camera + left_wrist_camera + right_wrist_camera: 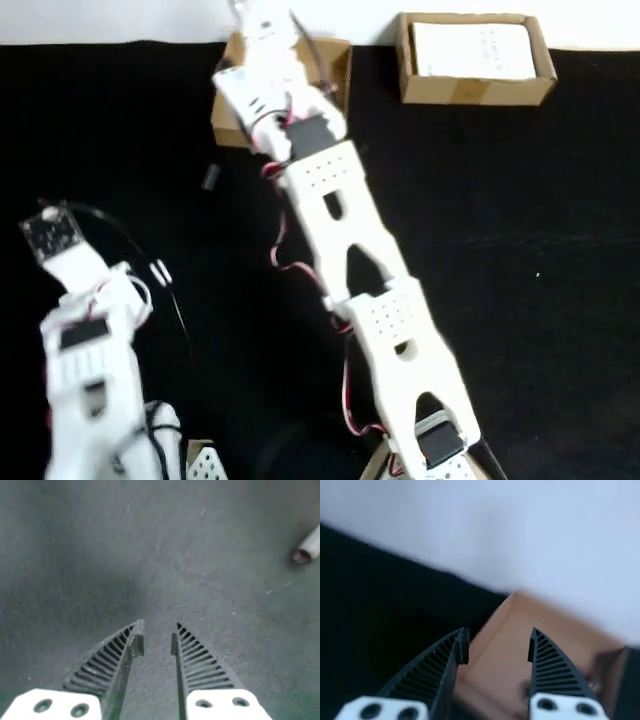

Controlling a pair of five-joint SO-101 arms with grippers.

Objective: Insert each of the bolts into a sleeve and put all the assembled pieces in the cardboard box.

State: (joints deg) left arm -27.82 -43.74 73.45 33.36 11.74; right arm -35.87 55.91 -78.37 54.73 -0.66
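My right arm stretches across the black table to a cardboard box [338, 62] at the back. Its gripper [497, 647] hangs open over that box [560, 625] with nothing between the fingers. Small blurred pieces [592, 684] lie toward the box's front right corner. My left arm [85, 330] stands at the front left. Its gripper [157, 637] is open and empty just above the mat. A grey sleeve [306, 551] lies on the mat off to one side of it. A dark short cylinder [210, 178] lies on the mat between the arms.
A second cardboard box [478, 88] with white paper inside sits at the back right. Black cables [178, 310] trail from the left arm. The right half of the black mat [540, 260] is bare.
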